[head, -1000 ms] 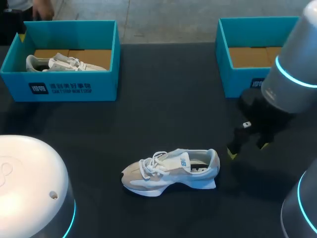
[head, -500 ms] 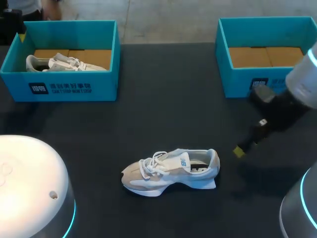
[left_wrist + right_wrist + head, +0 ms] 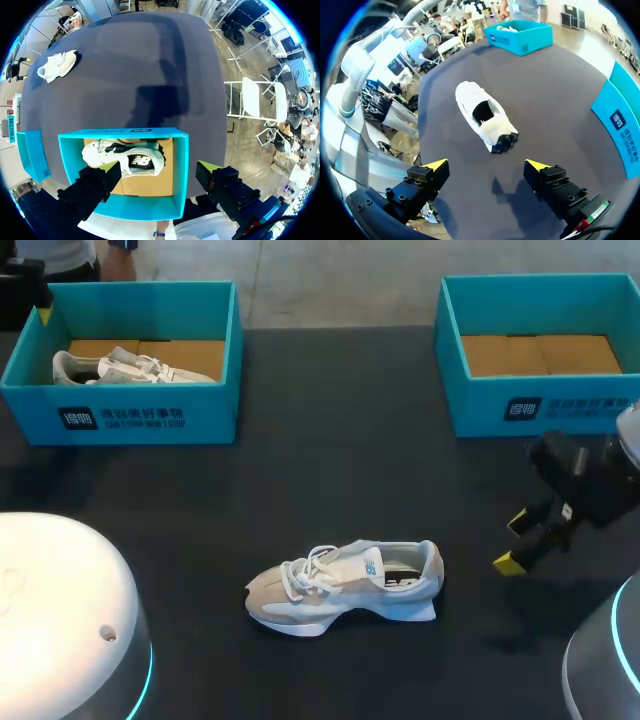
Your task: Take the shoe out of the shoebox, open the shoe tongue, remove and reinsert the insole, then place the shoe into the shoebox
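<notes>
Right gripper point(image 3: 514, 542): fingers spread, nothing held, well above table point(image 3: 340, 440), just right of shoe's heel.
Left gripper point(image 3: 159, 169): spread wide, holding nothing, at far-left shoebox point(image 3: 132, 131), which holds second shoe point(image 3: 125, 157).

Shoe point(image 3: 345, 585): near-centre of table, upright on sole, well apart from both boxes. Right shoebox point(image 3: 540, 405) far right.

Step, judged: opening tongue.
- Approach from heel side.
- Steady heel collar.
- Pinch tongue tip clear of laces.
- Fold it up and toward toe, keeping sole flat.

Long axis runs left-right. Toe points left, heel right toward right gripper, opening upward.
</notes>
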### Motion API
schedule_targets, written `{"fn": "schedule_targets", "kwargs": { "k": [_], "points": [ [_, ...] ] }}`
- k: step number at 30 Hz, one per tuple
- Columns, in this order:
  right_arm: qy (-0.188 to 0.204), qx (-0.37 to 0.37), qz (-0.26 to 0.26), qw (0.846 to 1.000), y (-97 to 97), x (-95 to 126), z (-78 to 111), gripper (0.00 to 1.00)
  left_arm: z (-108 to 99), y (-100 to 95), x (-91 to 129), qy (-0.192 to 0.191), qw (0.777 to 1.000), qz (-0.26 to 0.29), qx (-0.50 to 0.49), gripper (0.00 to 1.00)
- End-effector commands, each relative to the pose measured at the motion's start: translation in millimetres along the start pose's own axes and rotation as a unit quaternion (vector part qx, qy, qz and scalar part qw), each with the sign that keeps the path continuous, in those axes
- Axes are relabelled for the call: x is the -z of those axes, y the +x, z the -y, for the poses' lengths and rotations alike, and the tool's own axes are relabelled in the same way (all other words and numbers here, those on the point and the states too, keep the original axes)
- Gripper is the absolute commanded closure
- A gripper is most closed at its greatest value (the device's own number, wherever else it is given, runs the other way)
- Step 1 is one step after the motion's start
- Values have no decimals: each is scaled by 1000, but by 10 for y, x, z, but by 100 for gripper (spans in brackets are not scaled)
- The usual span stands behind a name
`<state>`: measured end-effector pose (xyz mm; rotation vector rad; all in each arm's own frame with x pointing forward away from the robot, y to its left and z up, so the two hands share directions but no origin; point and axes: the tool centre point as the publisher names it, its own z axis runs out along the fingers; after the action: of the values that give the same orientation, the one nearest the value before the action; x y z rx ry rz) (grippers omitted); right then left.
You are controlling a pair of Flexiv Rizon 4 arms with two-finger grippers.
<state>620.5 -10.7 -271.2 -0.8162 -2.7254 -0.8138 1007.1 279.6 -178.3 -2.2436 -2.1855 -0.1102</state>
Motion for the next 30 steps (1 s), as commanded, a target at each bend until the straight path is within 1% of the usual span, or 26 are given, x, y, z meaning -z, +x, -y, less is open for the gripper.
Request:
{"fn": "schedule_targets", "kwargs": {
  "k": [1, 6, 7, 8, 10, 12, 15, 18, 20, 22, 24, 25, 28, 30],
  "points": [
    [-44, 1, 6, 999, 52, 4, 59, 0, 8, 2, 1, -1, 1000, -1, 0, 0],
    [-44, 1, 6, 999, 52, 4, 59, 0, 8, 2, 1, -1, 1000, -1, 0, 0],
    [-70, 22, -5, 997, 30, -14, 52, 0, 8, 2, 1, -1, 1000, -1, 0, 0],
    [-83, 40, -9, 996, -4, -29, 65, 0, 8, 2, 1, -1, 1000, -1, 0, 0],
    [-126, 68, -28, 989, -84, -40, 111, 0, 8, 2, 1, -1, 1000, -1, 0, 0],
    [-151, 89, -34, 984, -171, -32, 167, 0, 8, 2, 1, -1, 1000, -1, 0, 0],
    [-196, 140, -49, 969, -229, 4, 233, 0, 8, 2, 1, -1, 1000, -1, 0, 0],
    [-215, 172, -59, 960, -286, -17, 317, 0, 8, 2, 1, -1, 1000, -1, 0, 0],
    [-222, 174, -61, 957, -344, -61, 364, 0, 8, 2, 1, -1, 1000, -1, 0, 0],
    [-236, 184, -62, 952, -389, -96, 409, 0, 8, 2, 1, -1, 1000, -1, 0, 0],
    [-241, 189, -56, 950, -423, -125, 439, 0, 8, 2, 1, -1, 1000, -1, 0, 0],
    [-250, 195, -56, 947, -445, -141, 461, 0, 8, 2, 1, -1, 1000, -1, 0, 0],
    [-269, 195, -45, 942, -508, -167, 517, 0, 8, 2, 1, -1, 1000, -1, 0, 0],
    [-275, 184, -41, 943, -545, -190, 549, 0, 8, 2, 1, -1, 1000, -1, 0, 0]
  ]
}}
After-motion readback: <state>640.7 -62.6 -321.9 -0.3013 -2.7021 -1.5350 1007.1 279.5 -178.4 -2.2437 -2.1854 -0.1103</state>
